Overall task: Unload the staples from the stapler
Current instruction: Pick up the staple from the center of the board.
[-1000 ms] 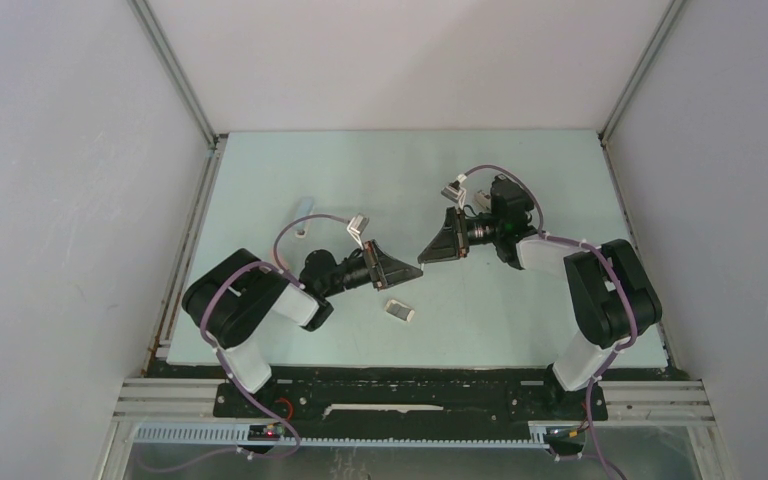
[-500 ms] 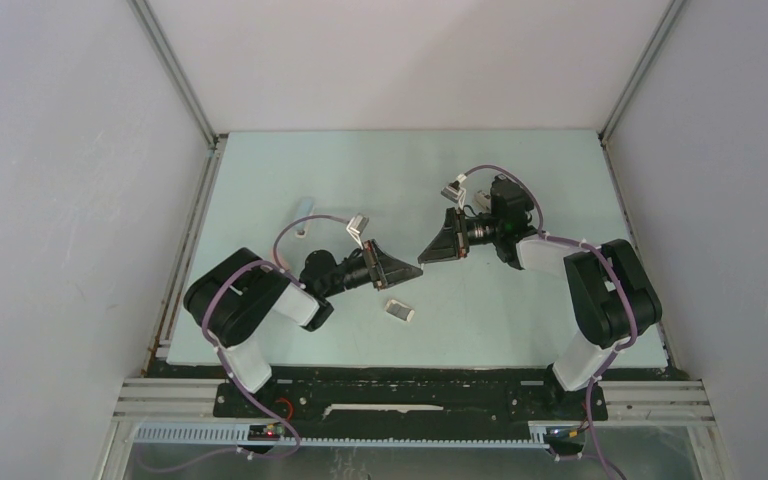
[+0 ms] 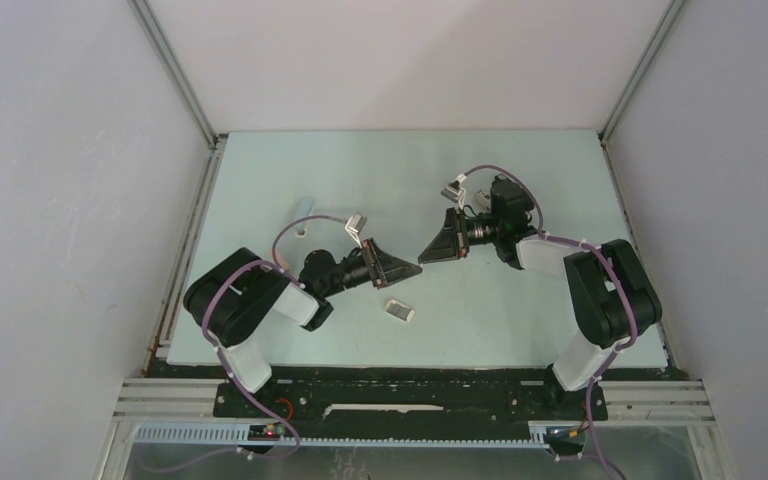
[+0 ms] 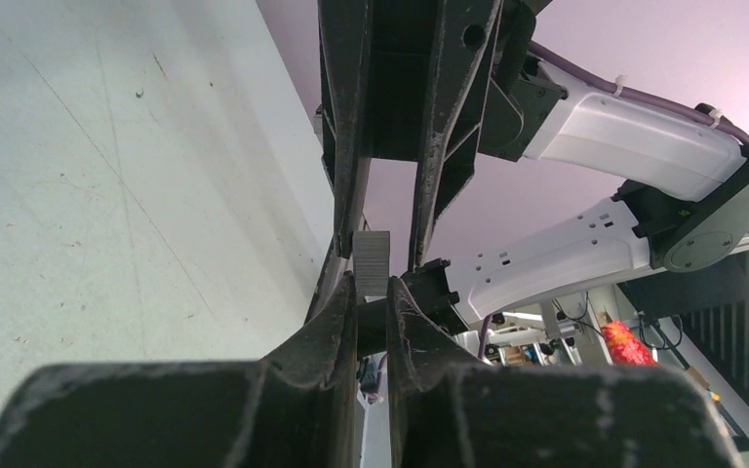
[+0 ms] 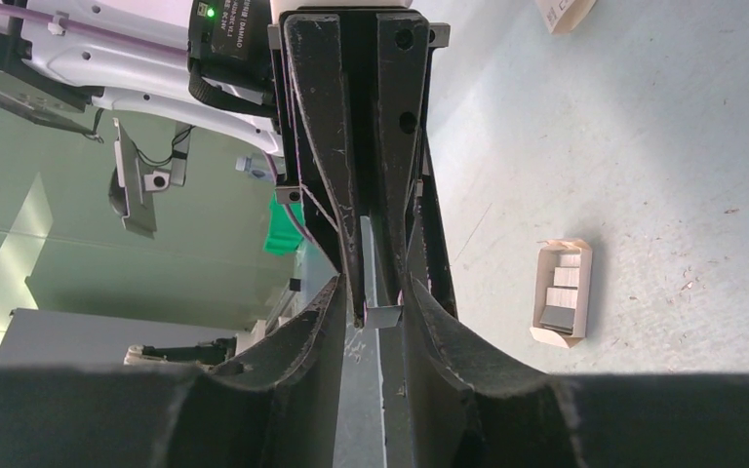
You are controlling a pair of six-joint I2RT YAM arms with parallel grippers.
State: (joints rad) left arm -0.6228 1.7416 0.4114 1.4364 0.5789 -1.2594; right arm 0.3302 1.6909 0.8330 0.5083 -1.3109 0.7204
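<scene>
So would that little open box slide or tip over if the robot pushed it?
The little box looks like thin card, so it's probably light and slides easily. It lies flat and low, so tipping seems unlikely. A hard squeeze might crumple it.

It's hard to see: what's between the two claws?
A small grey staple strip, where the left gripper and right gripper meet; the left wrist view shows it.

**Staples pinched at the fingertips**

The right fingers [image 5: 336,312] are closing around a thin silvery strip of staples [image 5: 382,314], seen end-on; the left fingers [image 5: 322,146] point down from the top, tips clamping the strip; a small open cardboard box [image 5: 558,338] holding grey strips lies on the pale desk [image 5: 644,146].
</scene>
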